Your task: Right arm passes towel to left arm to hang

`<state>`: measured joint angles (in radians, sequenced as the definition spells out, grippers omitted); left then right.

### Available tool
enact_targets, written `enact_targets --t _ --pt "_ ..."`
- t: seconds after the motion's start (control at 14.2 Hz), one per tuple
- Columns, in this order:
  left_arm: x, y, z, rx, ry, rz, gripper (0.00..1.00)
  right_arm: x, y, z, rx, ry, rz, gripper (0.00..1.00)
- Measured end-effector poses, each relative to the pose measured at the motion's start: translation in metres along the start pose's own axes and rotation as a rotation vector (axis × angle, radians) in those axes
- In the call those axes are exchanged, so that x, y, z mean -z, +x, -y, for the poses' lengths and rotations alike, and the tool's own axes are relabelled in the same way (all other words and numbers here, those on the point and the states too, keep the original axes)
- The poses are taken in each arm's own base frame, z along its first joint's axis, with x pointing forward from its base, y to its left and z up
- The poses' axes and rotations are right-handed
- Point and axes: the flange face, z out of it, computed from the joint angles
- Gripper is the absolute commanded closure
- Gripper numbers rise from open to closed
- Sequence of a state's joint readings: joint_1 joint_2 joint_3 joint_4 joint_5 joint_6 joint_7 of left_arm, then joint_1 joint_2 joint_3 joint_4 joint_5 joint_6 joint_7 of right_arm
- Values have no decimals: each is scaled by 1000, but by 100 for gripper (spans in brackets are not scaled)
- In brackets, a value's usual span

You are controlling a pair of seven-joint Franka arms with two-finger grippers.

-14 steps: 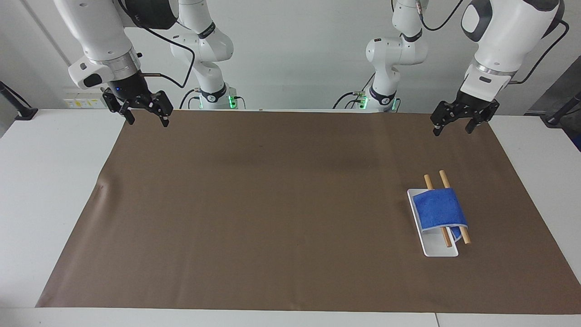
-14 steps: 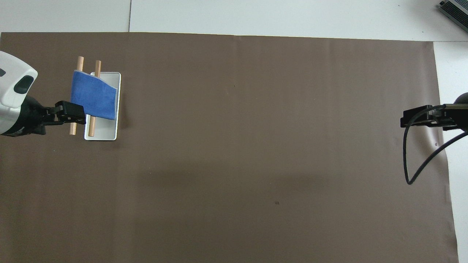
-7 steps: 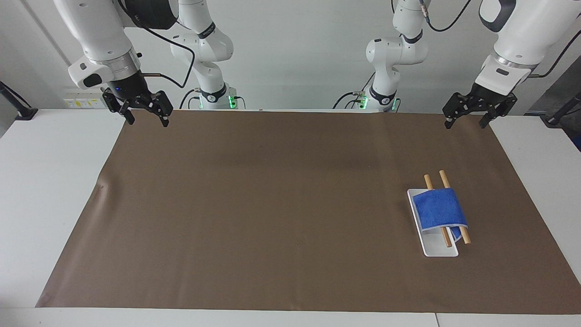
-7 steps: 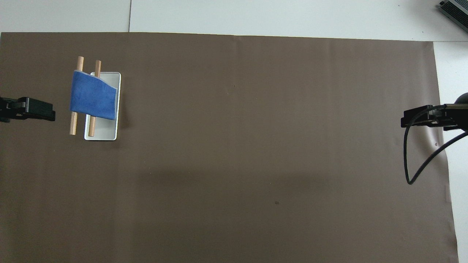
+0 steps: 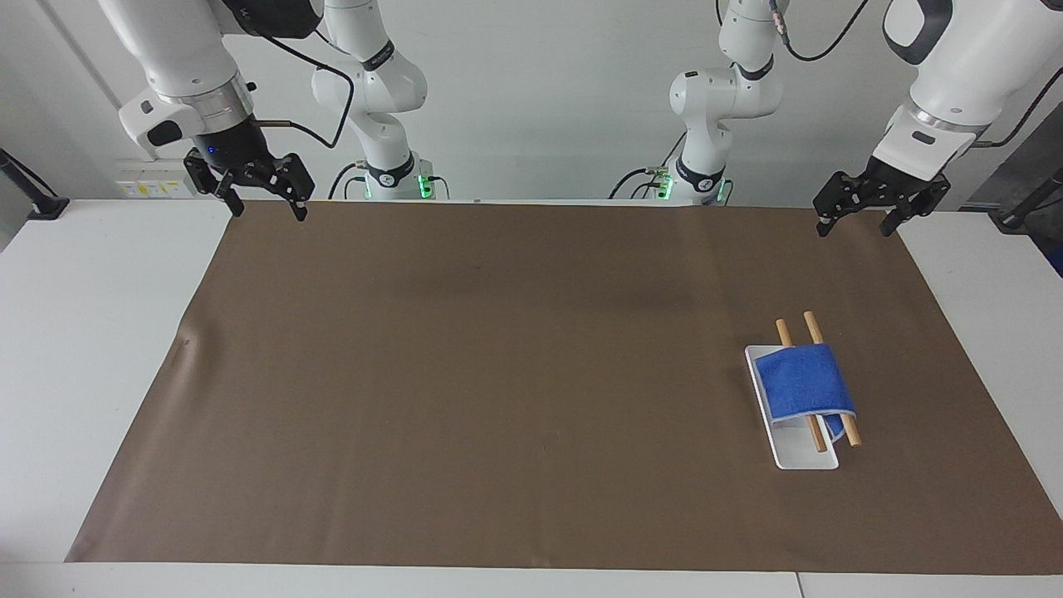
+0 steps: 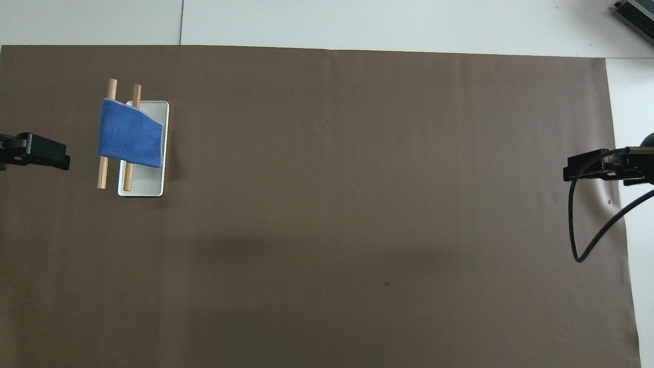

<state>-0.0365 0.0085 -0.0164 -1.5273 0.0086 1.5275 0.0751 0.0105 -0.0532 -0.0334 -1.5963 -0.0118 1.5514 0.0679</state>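
The bright blue towel (image 5: 804, 380) (image 6: 130, 134) hangs draped over two wooden rods (image 5: 810, 325) (image 6: 111, 88) of a small rack with a white base (image 5: 804, 458) (image 6: 149, 182), at the left arm's end of the table. My left gripper (image 5: 855, 223) (image 6: 38, 152) is up in the air, open and empty, over the brown mat's edge at the left arm's end, apart from the rack. At the right arm's end, my right gripper (image 5: 267, 208) (image 6: 587, 168) hovers open and empty over the mat's edge.
A brown mat (image 5: 498, 374) covers most of the white table (image 5: 83, 332). A black cable (image 6: 577, 240) loops down from the right gripper. A grey device (image 6: 636, 15) sits at the table's corner farthest from the robots, at the right arm's end.
The left gripper has risen and pulled away from over the rack toward the mat's edge at the left arm's end. The right gripper has lifted slightly. The towel has not moved.
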Motion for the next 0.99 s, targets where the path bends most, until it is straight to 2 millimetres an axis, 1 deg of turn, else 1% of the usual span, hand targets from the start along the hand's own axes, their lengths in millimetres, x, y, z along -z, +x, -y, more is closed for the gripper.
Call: enact_targets --t 0.14,0.28,0.99 --pt "0 0 3 -72 0 2 0 0 0 0 0 0 0 0" --pt "0 -1 3 -90 -1 8 0 0 0 0 0 0 0 0" --pt "1 -5 -1 16 -12 21 0 0 0 1 2 0 1 0"
